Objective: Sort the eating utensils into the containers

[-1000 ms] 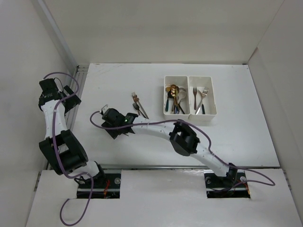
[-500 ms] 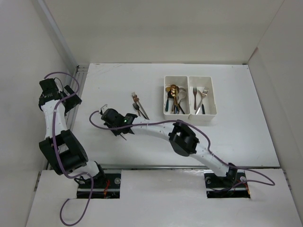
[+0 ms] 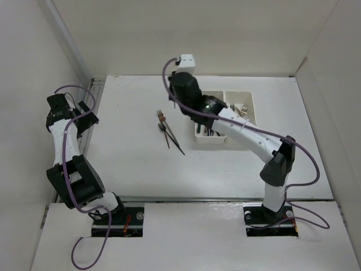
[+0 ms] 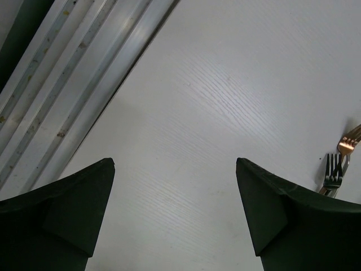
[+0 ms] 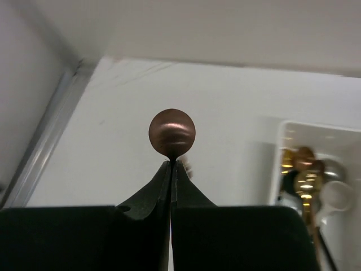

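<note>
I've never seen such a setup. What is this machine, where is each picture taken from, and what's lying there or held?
Two robot arms are bolted at the near edge of a white table. The wide picture looks down from above; the other two come from cameras on each wrist. Forks lie loose on the table, and two joined white bins hold more cutlery. The right gripper, near the bins, is shut on a copper spoon. The left gripper stands open and empty.
</note>
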